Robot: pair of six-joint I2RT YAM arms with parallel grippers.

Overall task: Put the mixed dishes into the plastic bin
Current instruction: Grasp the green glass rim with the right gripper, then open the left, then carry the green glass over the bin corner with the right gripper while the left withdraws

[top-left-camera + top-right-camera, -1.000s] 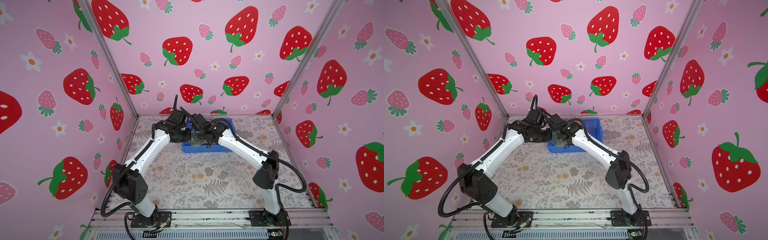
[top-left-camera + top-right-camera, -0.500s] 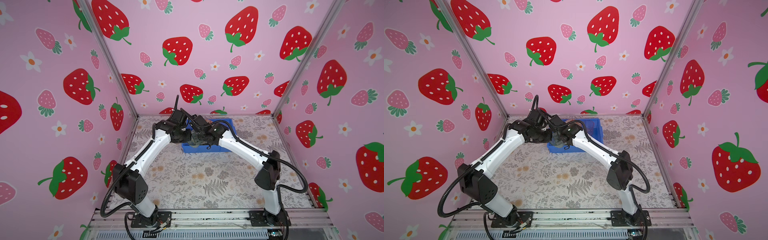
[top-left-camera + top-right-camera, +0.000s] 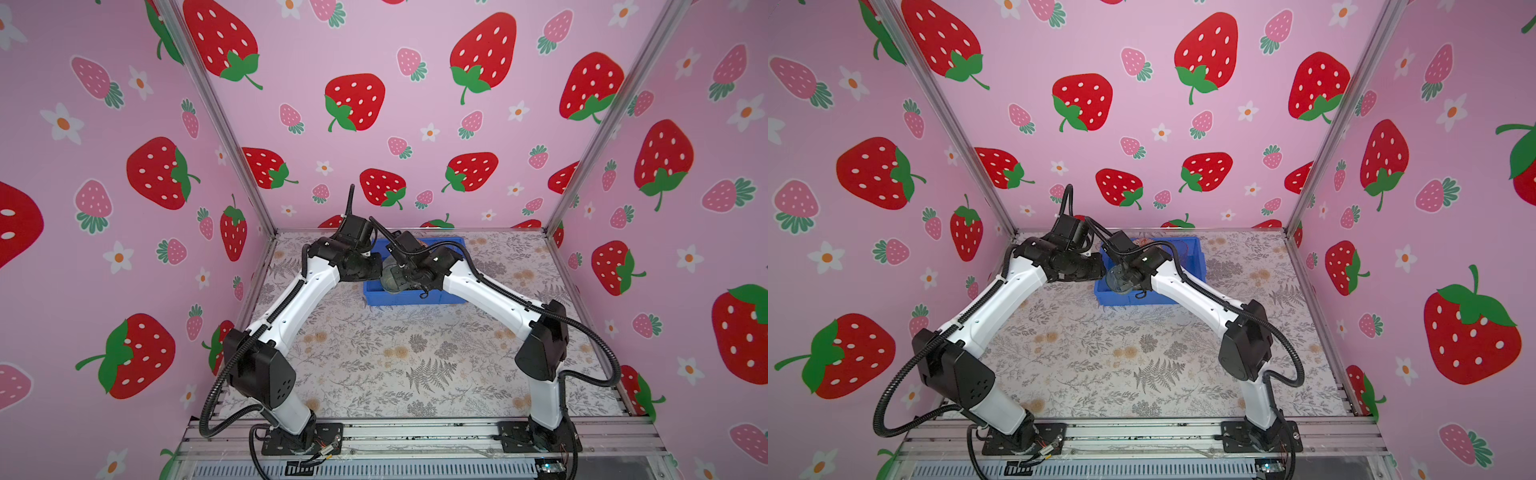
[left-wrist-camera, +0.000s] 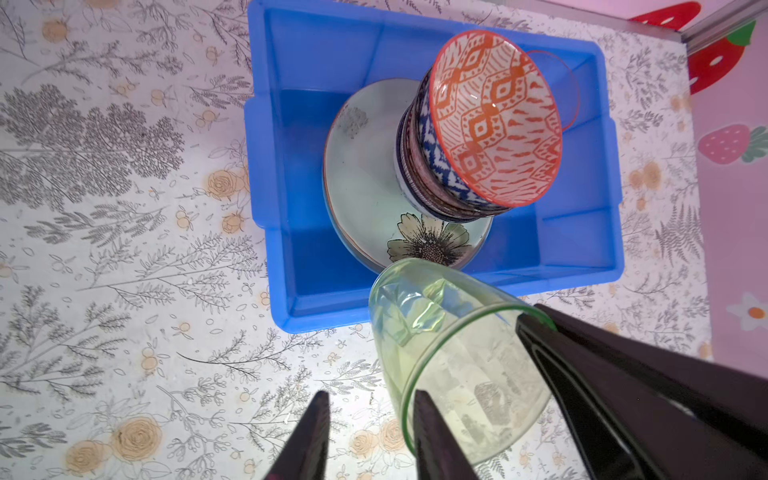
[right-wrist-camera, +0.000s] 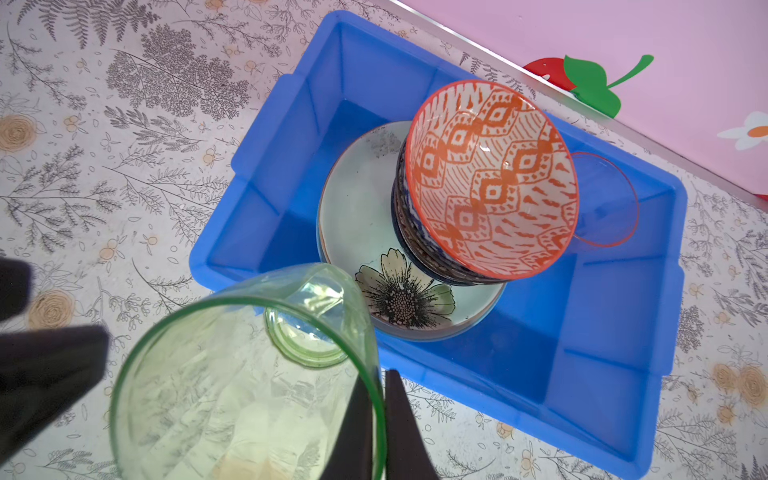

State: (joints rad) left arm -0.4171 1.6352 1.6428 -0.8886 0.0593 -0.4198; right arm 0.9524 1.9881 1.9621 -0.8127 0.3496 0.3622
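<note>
We find the plastic bin point(image 3: 399, 300) at the far middle of the flower-printed worktop point(image 3: 374, 353), with both arms reaching in above its near wall. In the right wrist view the right gripper point(image 5: 380, 378) has its fingers point(image 5: 401, 428) pressed onto the rim of the green tumbler point(image 5: 232, 374) — one finger inside the mouth, one outside, the glass wall pinched between them. The tumbler is carried in the air and tilted, its mouth toward the wrist cameras and its base toward the bin. In both top views it shows as a pale round shape point(image 3: 1119, 280) at the near left part of the bin. In the wrist views its base overlaps the bin's near wall, so it hangs above the rim and is not yet set down inside. The left gripper point(image 4: 369, 395) has its fingers point(image 4: 309, 436) spread apart. The rim of the green tumbler lies just beside one of them, and we cannot tell whether that finger touches the glass. Inside the bin lies a stack of plates with the pale green flower plate point(image 5: 357, 216) on top. On this plate stands a stack of bowls that leans to one side — the orange-red bowl point(image 5: 490, 178) uppermost, the blue-white bowl point(image 4: 432, 153) directly below it, and darker bowls under that which we cannot identify. A red-tinted tumbler point(image 5: 602, 199) stands to the right of the bowl stack, close to the bin wall that faces the back of the enclosure.
</note>
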